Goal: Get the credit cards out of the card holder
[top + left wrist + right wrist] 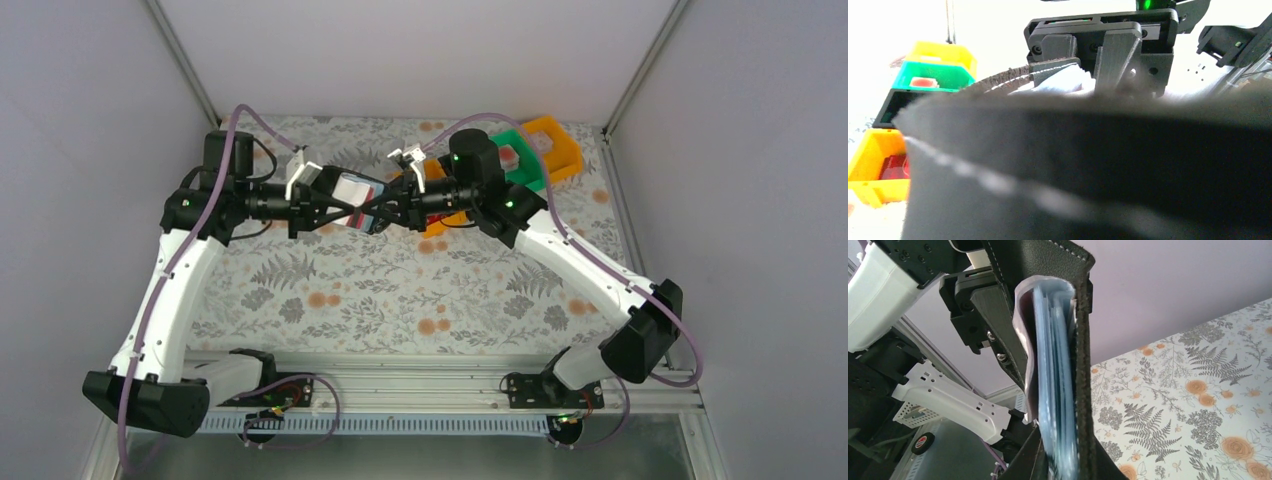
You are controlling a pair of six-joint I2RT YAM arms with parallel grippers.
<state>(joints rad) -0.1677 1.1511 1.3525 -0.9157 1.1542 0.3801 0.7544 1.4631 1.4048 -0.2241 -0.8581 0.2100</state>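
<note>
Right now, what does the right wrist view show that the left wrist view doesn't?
Only the right wrist view: the pale blue cards seen edge-on, stacked inside the wallet, the flowered tablecloth below, and the left gripper clamped on one cover.
Only the left wrist view: the plastic bins off to one side, and the right gripper pinching the far cover.
Both: the black wallet, held between the two grippers, filling much of the frame.
</note>
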